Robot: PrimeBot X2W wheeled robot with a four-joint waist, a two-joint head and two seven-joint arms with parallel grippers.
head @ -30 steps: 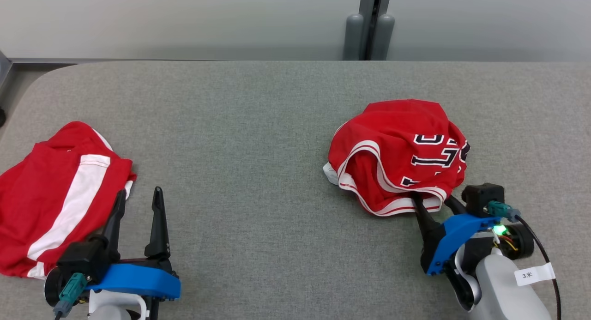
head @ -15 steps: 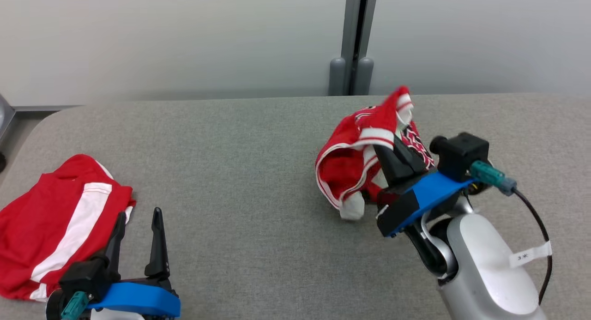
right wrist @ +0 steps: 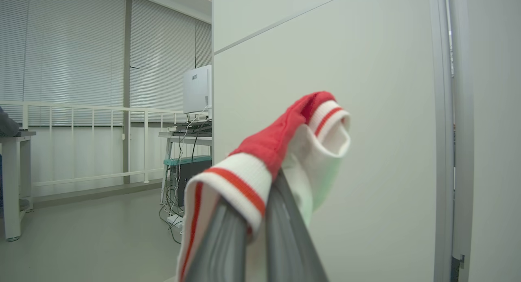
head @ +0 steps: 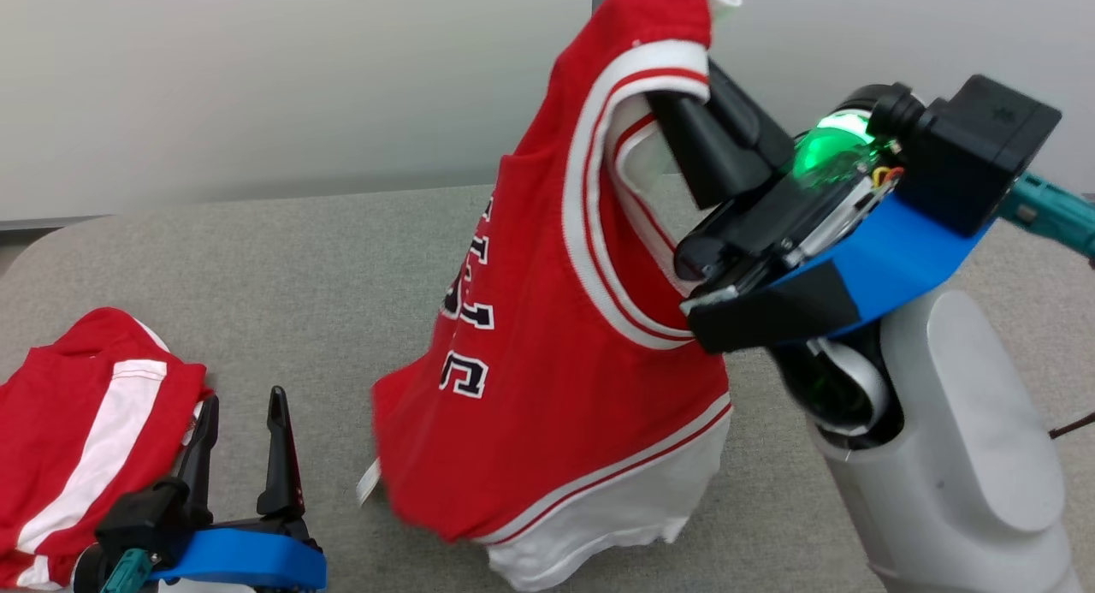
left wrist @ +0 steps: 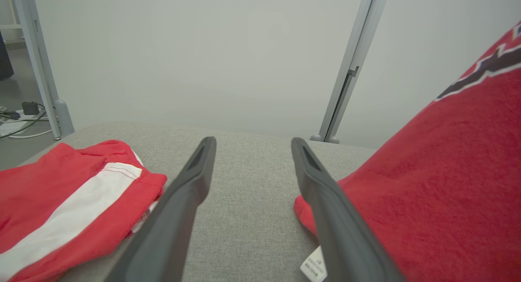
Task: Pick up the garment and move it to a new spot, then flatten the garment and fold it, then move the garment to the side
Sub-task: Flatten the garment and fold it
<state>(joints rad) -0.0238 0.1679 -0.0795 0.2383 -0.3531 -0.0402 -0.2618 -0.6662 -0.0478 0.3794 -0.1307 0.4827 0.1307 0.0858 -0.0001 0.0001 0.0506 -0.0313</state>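
Observation:
The garment (head: pixel 547 319) is a red sleeveless jersey with white-and-red trim and dark lettering. It hangs unfurled above the grey table (head: pixel 299 259), its white hem near the surface. My right gripper (head: pixel 680 105) is raised high and shut on the jersey's trimmed shoulder strap. In the right wrist view the strap (right wrist: pixel 285 143) drapes over the tips of that shut gripper (right wrist: pixel 262 192). My left gripper (head: pixel 242 402) rests low at the near left, open with nothing in it. Between its spread fingers (left wrist: pixel 252 141) is bare table, and the jersey (left wrist: pixel 439 184) hangs just to its right.
A second red garment with a white stripe (head: pixel 77 422) lies at the table's left edge, close beside the left gripper, also in the left wrist view (left wrist: pixel 61 192). A pale partition wall with a metal post (left wrist: pixel 346 78) stands behind the table.
The right gripper shut on the crumpled jersey and lifted it high off the table, carrying it leftward; it now hangs open. The head camera has shifted. The left gripper stayed put.

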